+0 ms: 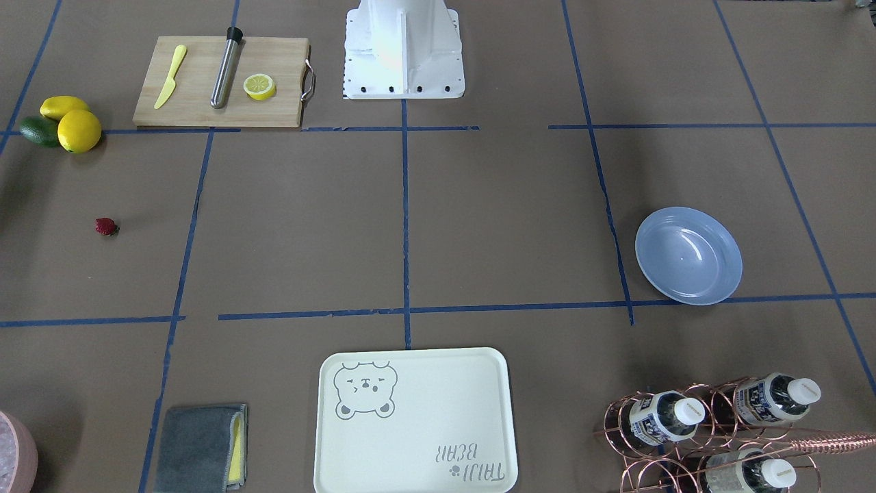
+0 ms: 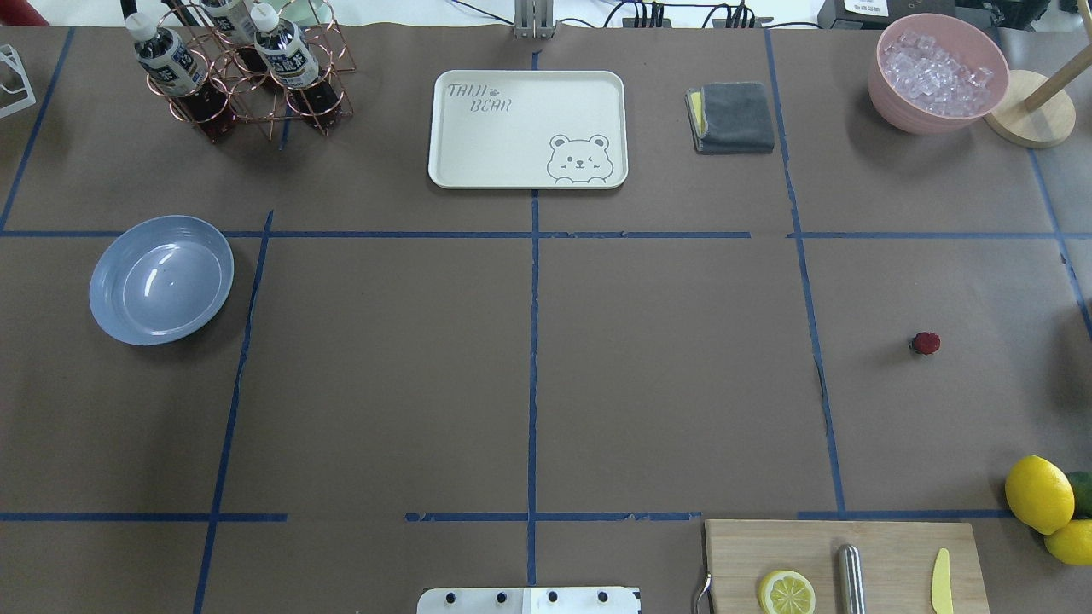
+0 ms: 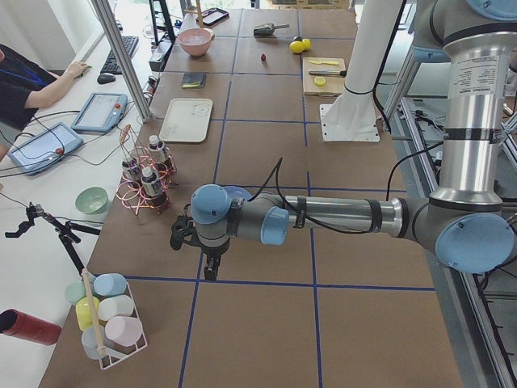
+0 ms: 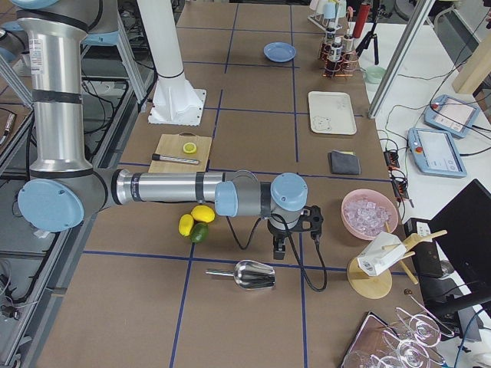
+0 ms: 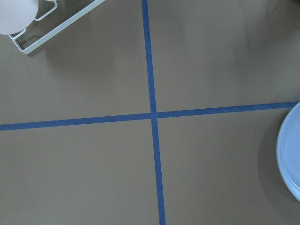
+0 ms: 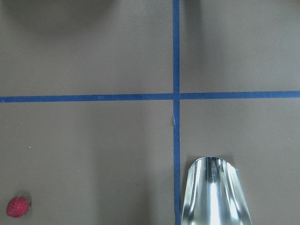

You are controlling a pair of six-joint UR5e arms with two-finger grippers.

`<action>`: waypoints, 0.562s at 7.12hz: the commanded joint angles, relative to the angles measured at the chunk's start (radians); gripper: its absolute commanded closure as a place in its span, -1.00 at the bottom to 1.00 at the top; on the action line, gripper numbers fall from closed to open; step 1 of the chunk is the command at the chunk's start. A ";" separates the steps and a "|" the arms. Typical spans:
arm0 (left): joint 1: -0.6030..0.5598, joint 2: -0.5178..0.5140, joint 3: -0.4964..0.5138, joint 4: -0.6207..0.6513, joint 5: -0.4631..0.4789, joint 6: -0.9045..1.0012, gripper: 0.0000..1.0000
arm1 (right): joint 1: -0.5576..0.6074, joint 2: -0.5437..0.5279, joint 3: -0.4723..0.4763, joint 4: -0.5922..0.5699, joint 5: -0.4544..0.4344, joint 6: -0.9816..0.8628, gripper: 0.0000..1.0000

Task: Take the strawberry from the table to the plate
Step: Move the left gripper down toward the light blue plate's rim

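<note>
The strawberry (image 1: 106, 226) (image 2: 925, 343) lies alone on the brown table (image 2: 665, 375), far on the robot's right; it also sits in the lower left corner of the right wrist view (image 6: 18, 206). The light blue plate (image 1: 688, 255) (image 2: 160, 279) rests on the robot's left side, and its rim (image 5: 290, 159) shows in the left wrist view. My left gripper (image 3: 212, 271) hangs just past the plate. My right gripper (image 4: 278, 251) hovers beside the lemons, above the scoop. Both grippers appear only in the side views, and they are wide open.
Two lemons and a lime (image 2: 1045, 499) lie near the strawberry. A cutting board (image 2: 845, 567) carries a lemon half, a metal rod and a knife. A bear tray (image 2: 527, 128), a cloth (image 2: 732, 117), an ice bowl (image 2: 937, 72), a bottle rack (image 2: 235, 68) and a metal scoop (image 6: 214, 194) are around.
</note>
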 commanded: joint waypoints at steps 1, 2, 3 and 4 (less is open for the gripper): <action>-0.001 0.002 -0.001 -0.004 0.000 0.002 -1.00 | -0.001 -0.002 -0.002 0.006 -0.004 0.005 -1.00; -0.001 0.002 -0.018 -0.008 -0.002 -0.002 -1.00 | -0.001 -0.002 0.008 0.008 -0.006 0.007 -1.00; 0.001 -0.004 -0.035 -0.011 -0.005 -0.008 -1.00 | -0.006 0.024 0.038 0.012 -0.001 0.007 -1.00; 0.002 -0.006 -0.065 -0.013 -0.005 -0.008 -1.00 | -0.023 0.059 0.028 0.012 -0.015 0.011 -1.00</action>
